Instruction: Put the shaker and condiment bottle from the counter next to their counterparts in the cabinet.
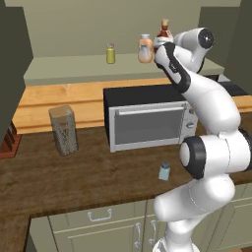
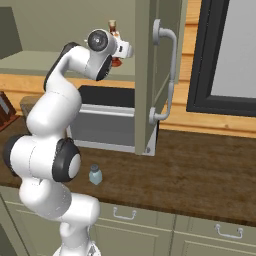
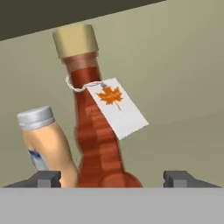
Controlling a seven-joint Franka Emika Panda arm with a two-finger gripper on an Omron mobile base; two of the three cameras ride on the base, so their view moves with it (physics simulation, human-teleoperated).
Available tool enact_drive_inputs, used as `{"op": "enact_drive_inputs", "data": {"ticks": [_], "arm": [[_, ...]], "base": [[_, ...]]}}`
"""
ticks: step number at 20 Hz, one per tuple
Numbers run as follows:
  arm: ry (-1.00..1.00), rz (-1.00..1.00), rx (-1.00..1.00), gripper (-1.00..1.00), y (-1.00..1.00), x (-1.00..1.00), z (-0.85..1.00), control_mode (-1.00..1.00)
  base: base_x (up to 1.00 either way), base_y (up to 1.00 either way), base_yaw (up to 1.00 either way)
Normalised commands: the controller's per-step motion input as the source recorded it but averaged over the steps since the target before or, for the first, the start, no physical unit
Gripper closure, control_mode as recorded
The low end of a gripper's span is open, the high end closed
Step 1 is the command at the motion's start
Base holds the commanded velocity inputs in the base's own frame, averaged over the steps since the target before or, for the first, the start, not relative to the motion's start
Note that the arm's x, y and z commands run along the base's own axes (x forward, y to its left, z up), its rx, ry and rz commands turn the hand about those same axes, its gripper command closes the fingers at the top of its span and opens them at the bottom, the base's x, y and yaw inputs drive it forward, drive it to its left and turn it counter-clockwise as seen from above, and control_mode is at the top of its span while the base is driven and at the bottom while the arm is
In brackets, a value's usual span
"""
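On the left of the counter (image 1: 59, 172), a tall speckled jar (image 1: 64, 130) is left standing; it is no part of the task. On the cabinet (image 1: 123, 19) shelf, the yellow-green shaker (image 1: 110, 53) is set well to the left, marking the spot its partner is to join. Further right, the orange and white bottle (image 1: 144, 48) is stood upright, and the condiment bottle (image 3: 94, 127) is placed just beside it, so that like is stored with like. In the hand view the gripper (image 3: 116, 178) is seen with its fingertips spread wide on either side of the red bottle's base and apart from it; the bottle appears released, though it is seen slightly tilted. The shaker (image 1: 164, 171) is seen on the counter in front of the microwave (image 1: 147, 118), judged the remaining item.
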Motion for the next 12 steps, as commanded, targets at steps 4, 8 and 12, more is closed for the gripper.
{"op": "enact_drive_inputs", "data": {"ticks": [4,8,12], "arm": [[0.0,0.0,0.02,-1.0,-0.01,0.06,0.0,-1.0],[0.0,0.0,0.03,-1.0,0.0,-0.02,0.0,-1.0],[-0.03,0.01,0.0,-1.0,0.0,-0.47,0.0,-1.0]], "base": [[0.0,0.0,0.0],[0.0,0.0,0.0],[0.0,0.0,0.0]]}}
